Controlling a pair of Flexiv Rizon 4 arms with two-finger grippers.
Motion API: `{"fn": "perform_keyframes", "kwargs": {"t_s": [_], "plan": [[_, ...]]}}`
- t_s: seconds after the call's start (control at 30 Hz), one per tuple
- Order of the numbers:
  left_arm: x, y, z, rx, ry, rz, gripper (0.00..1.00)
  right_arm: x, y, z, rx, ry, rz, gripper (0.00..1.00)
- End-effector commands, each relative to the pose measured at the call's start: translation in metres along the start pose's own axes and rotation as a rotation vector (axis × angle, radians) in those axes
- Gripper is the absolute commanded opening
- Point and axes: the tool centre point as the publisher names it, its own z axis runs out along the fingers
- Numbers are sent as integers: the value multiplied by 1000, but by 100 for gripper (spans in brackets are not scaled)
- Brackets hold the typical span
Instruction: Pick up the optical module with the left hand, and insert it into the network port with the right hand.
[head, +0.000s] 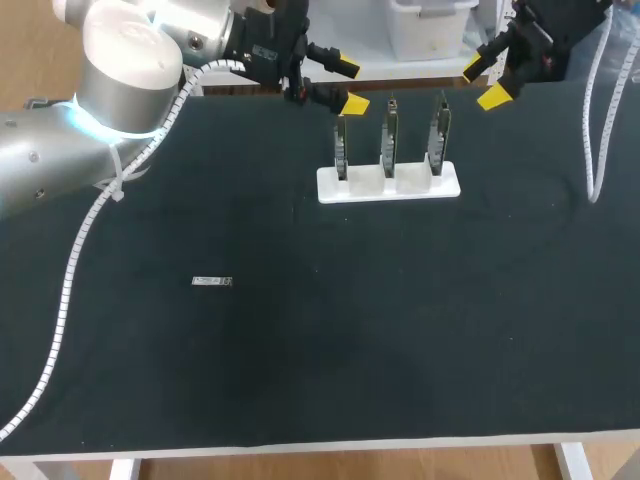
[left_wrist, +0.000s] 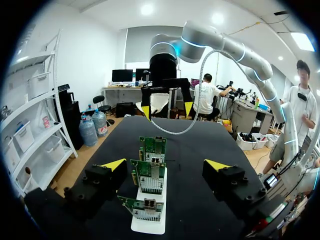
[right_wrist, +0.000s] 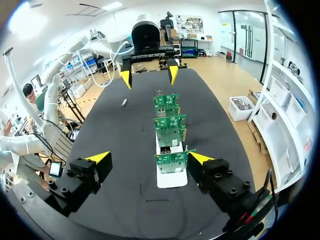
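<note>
The optical module (head: 212, 281), a small silver bar, lies flat on the black table left of the middle; in the right wrist view the module (right_wrist: 124, 102) shows far ahead, beside the row of cards. A white stand (head: 330, 187) holds three upright green network cards (head: 388, 130) at the back. My left gripper (head: 349, 85) hovers open just left of the stand, holding nothing. My right gripper (head: 487, 82) hovers open just right of it, also holding nothing. The cards (left_wrist: 151, 175) stand ahead of the left gripper (left_wrist: 165, 165). The cards (right_wrist: 170, 135) also stand ahead of the right gripper (right_wrist: 149, 158).
A white cable (head: 592, 150) hangs over the table's right side. The white cable sleeve (head: 70, 280) of my left arm trails over the left part of the table. Black mat lies between the module and the stand.
</note>
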Motion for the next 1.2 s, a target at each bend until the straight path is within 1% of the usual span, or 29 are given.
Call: {"fn": "perform_keyframes", "kwargs": {"t_s": [0.03,0.8,1.2], "plan": [[-1,1,0,2,5,-2,100,-1,-7,-2,-734,3,3,100],[-1,1,0,2,5,-2,100,-2,-11,1,-697,13,15,100],[-1,1,0,2,5,-2,100,0,-12,-1,-677,2,25,100]]}}
